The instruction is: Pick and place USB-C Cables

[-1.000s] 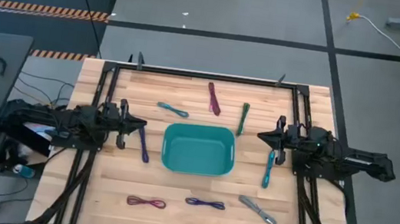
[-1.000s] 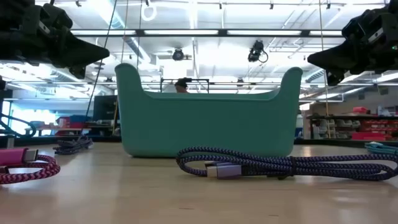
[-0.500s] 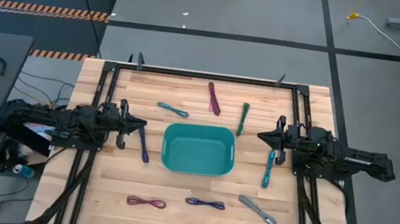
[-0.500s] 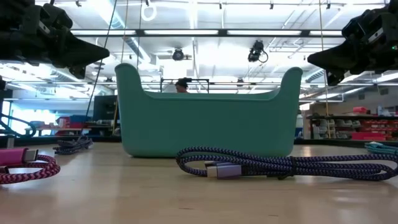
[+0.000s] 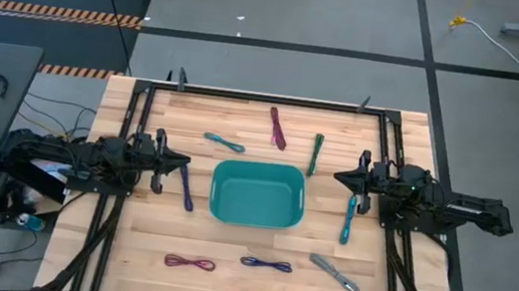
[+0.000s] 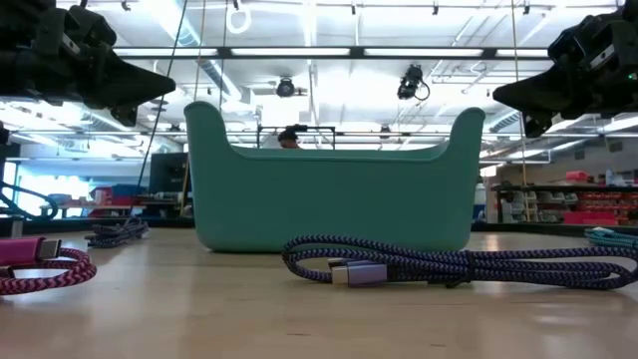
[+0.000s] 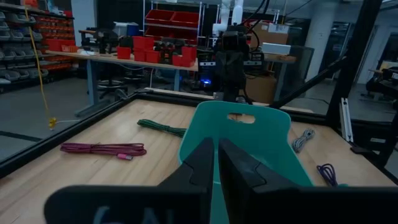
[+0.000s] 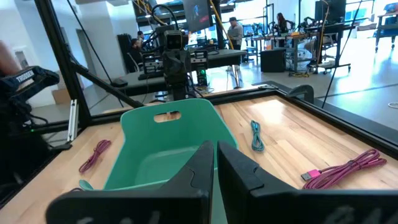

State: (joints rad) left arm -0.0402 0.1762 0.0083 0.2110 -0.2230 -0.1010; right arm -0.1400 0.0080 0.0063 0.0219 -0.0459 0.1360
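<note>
I see the USB-C Cables [image 5: 267,264] scattered on the worktop [image 5: 127,239] around the teal bin [image 5: 258,194], none inside it. My left hand [image 5: 184,164] and right hand [image 5: 339,178] hover on opposite sides of it, both closed and empty.

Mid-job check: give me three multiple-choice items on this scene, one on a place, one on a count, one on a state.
1. Where is the grey cable?
A. inside the bin
B. on the table near the front edge, on the right arm's side
C. in the left hand

2. How many cables lie inside the teal bin?
A. none
B. two
C. five

3. The right hand is:
A. holding a cable
B. wide open
C. shut, empty

Key: 1 B, the high view shows it there. 2 A, only bare bin floor shows. 3 C, fingers together with nothing between.
</note>
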